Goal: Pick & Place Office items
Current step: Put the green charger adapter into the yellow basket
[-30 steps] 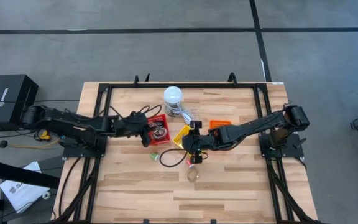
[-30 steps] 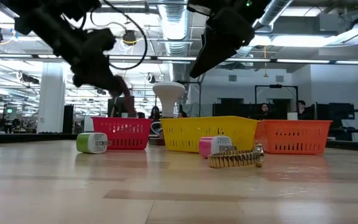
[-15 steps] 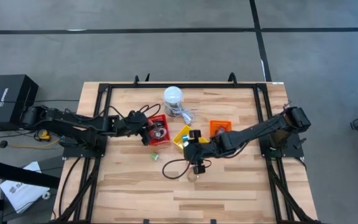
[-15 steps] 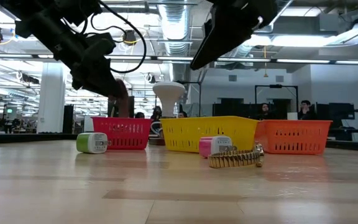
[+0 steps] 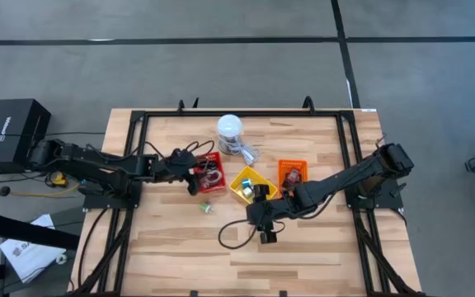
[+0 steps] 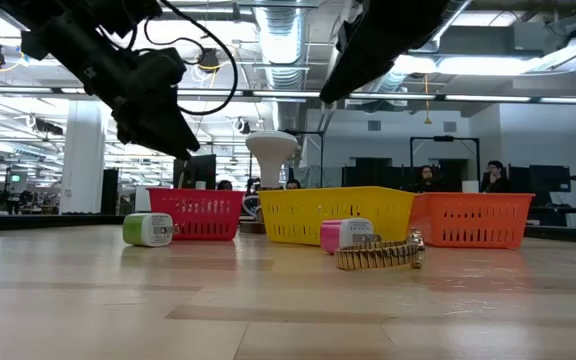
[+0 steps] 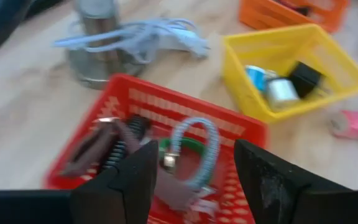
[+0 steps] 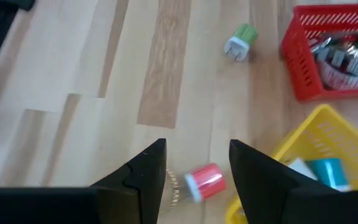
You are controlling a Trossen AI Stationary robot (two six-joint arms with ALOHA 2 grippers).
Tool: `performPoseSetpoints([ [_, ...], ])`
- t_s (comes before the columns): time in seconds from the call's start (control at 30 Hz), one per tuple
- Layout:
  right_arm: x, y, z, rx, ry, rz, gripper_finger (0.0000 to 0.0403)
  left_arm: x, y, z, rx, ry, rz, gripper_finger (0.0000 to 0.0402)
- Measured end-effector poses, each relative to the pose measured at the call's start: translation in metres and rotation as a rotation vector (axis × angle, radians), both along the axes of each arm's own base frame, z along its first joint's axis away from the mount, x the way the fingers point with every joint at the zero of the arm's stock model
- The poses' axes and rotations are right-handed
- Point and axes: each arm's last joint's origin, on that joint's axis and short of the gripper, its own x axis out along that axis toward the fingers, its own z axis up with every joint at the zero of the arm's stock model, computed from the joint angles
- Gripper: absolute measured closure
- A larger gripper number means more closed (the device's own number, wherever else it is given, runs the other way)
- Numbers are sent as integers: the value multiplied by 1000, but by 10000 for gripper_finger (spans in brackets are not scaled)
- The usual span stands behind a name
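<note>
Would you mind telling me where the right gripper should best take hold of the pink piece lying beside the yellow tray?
Right gripper: grip the pink piece across its rounded middle, from straight above. It lies on its side, clear of the yellow tray.

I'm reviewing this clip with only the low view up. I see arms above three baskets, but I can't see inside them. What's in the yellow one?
Observer: In the left wrist view, the yellow tray holds a blue piece, a silvery piece and a black piece.
Operator: And the red one?
Observer: The red tray holds a green ring and a brown bar among other bits. The left gripper is open above it.
Operator: Where is the right gripper?
Observer: The right gripper is open above the pink piece, which lies beside the gold band on the table.
</note>
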Motion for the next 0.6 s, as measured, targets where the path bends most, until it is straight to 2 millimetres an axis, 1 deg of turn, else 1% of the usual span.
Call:
performPoseSetpoints([
  [0.23, -3, 6, -1, 148, 13, -167, 236, 0, -26, 1, -15, -10, -141, 203],
  [0.33, -5, 7, -6, 156, 28, -184, 237, -1, -40, 1, -15, -14, -207, 210],
  [0.43, -7, 7, -9, 157, 39, -190, 236, -3, -56, 1, 18, -7, -310, 216],
  [0.6, -8, 7, -11, 185, 44, -230, 237, -6, -84, -6, 85, 36, -491, 221],
])
